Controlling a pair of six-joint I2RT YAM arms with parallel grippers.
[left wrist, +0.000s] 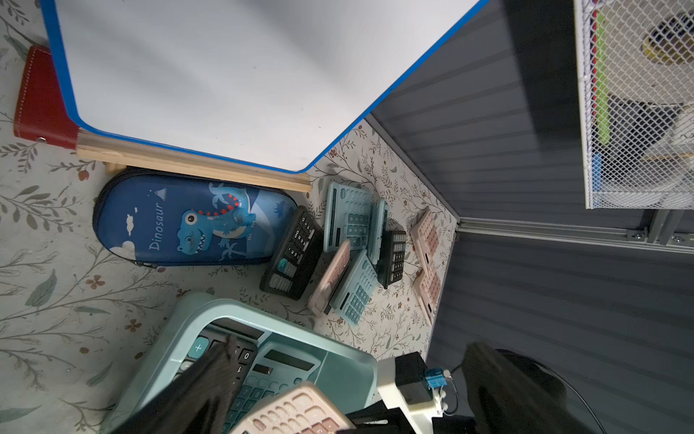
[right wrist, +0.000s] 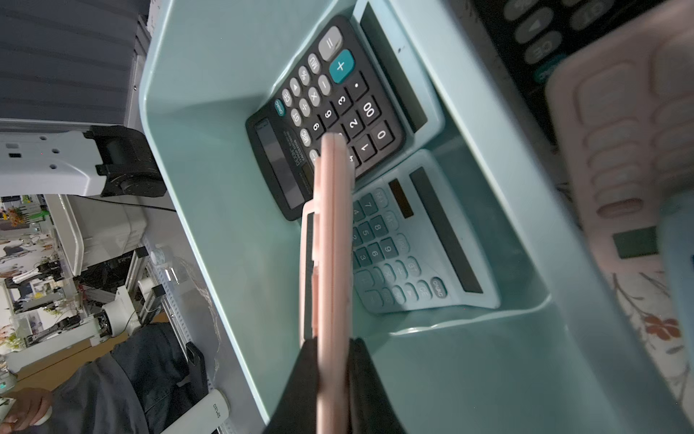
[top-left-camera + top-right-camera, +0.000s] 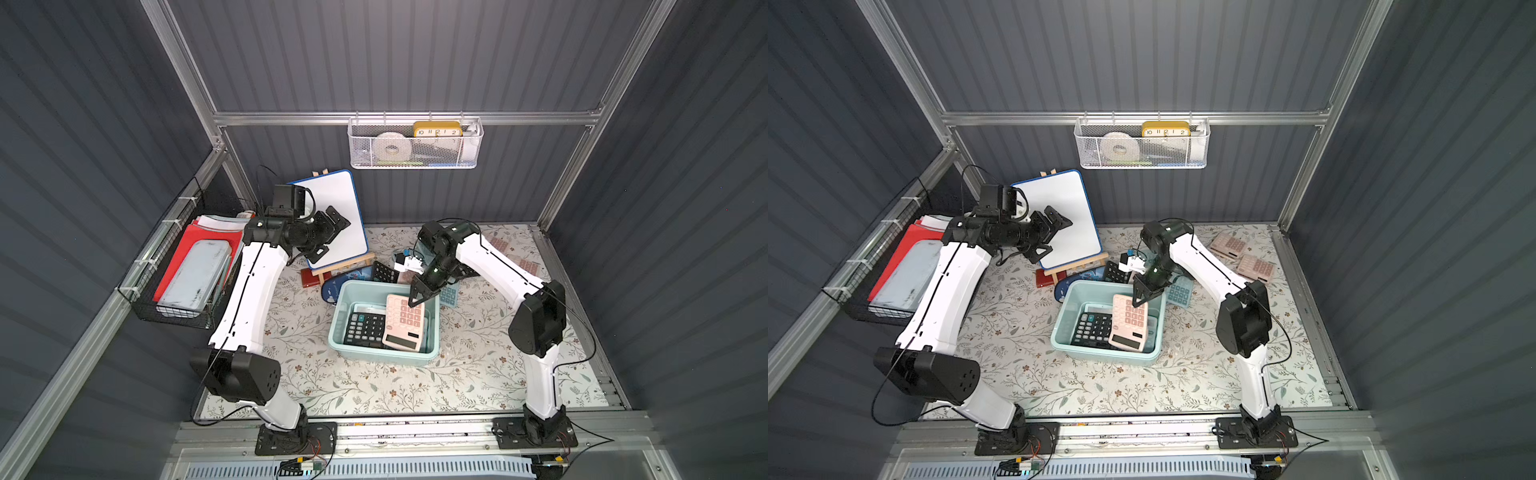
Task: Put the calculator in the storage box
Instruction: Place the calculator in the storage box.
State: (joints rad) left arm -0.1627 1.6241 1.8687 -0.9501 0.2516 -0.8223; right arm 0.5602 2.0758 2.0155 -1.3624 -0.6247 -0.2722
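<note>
Right gripper (image 3: 416, 300) clamped on pink calculator (image 3: 405, 326), tilted inside storage box (image 3: 337, 320) at frame centre (over black calculator (image 3: 365, 328)). Left gripper (image 3: 329, 235) spread wide, upper left, before whiteboard (image 3: 332, 199).

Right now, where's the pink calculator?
In both top views, the pink calculator is tilted inside the storage box, held by the right pincer, beside the black calculator.

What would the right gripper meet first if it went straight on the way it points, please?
The pink calculator held by the right gripper would likely touch the black calculator in the storage box first; depth is unclear.
</note>
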